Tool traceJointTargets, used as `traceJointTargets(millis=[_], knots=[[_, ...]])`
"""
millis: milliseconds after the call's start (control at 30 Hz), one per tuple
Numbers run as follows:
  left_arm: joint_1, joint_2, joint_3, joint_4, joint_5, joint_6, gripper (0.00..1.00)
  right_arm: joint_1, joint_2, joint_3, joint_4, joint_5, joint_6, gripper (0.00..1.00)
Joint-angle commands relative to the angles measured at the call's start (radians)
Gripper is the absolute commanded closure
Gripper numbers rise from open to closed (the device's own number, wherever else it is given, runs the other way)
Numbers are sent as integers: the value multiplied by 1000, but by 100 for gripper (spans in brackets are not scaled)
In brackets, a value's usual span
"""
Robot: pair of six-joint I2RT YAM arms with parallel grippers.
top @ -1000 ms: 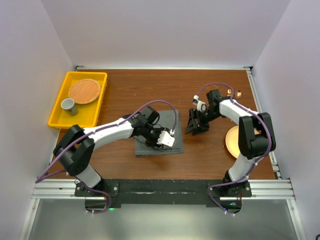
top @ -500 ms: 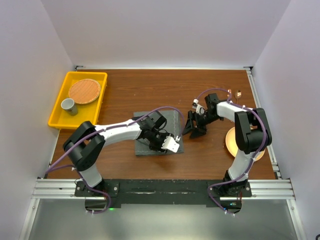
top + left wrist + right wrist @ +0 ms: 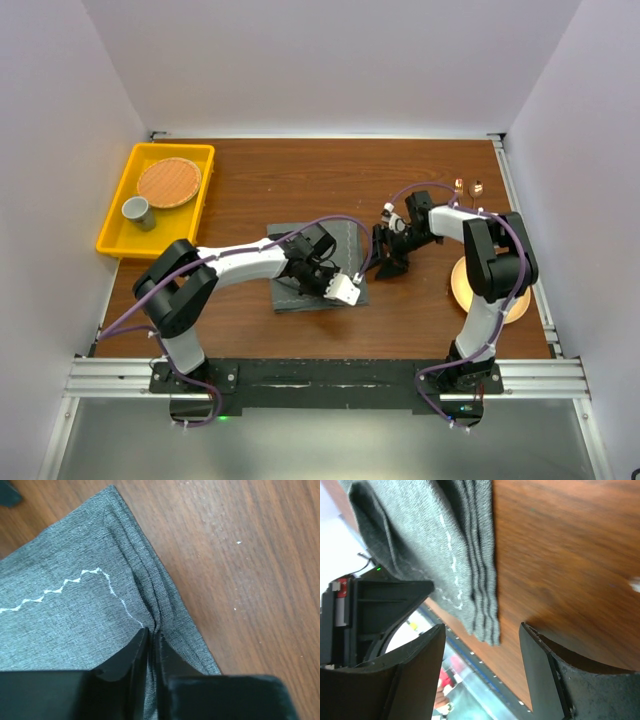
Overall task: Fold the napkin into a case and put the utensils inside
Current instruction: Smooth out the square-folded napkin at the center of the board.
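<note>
Since the earlier view, the left claw (image 3: 150, 632) has shifted toward the near right part of the napkin (image 3: 340, 238) and drawn its jaws together. The right claw (image 3: 390, 266) has edged leftward to the cloth's right side.

Containers: a yellow tray (image 3: 112, 240) sits at the far left of the surface (image 3: 300, 180). It holds a round woven disc (image 3: 170, 181) and a small grey cup (image 3: 137, 211), which stand close together. A yellow-orange plate (image 3: 461, 290) lies at the right, largely covered by the right arm; its contents cannot be told.

Task item: the napkin lies folded in the middle of the surface, and several stacked layers show along its right edge. The left claw is clenched on that edge. Its wrist view shows both fingertips nearly meeting, with the fabric puckered into a ridge between them. The right claw is released, jaws spread. It stands just beside the napkin's right edge, with the near corner of the layered cloth lying ahead of the gap between its fingers.

The utensils (image 3: 468, 186) show only as small copper heads at the far right, well apart from the napkin.
</note>
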Motion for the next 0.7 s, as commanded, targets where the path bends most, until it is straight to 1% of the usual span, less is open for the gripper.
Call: traceJointTargets(millis=[0,33,167,200,300,667], knots=[[-4,-39,31,23,11,-33,94,13,29,-1,26,-39,30,35],[-4,-45,30,27,13,-41,100,16,34,-1,28,-43,36,35],[-4,-71,28,37,14,-81,99,19,45,2,35,-49,43,35],[-4,-76,25,34,16,-81,87,22,45,4,35,-49,43,35],[-4,-73,22,21,8,-75,73,22,48,5,31,-43,36,35],[-4,-39,22,6,-18,-53,68,21,52,16,15,-38,24,35]])
